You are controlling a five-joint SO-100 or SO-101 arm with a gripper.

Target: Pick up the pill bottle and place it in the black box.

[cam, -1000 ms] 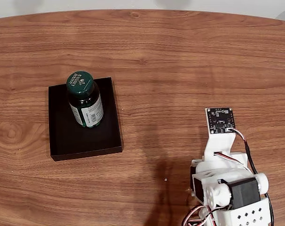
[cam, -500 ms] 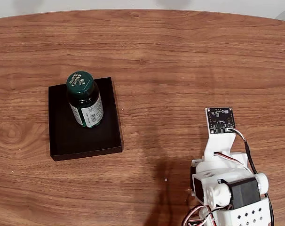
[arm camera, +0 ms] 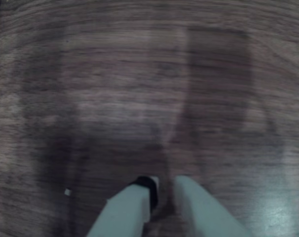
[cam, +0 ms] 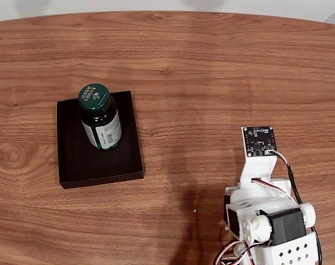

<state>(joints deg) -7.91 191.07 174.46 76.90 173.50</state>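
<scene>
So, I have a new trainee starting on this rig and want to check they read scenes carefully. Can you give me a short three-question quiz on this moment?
1. True or false: the pill bottle stands upright inside the black box.
2. In the fixed view, the arm sits at the: A) upper left, B) lower right, C) centre.
3. In the wrist view, what lies under the gripper: the box or bare wooden table?

Key: 1 true; 2 B; 3 bare wooden table, with the fingers nearly together and holding nothing.
</scene>
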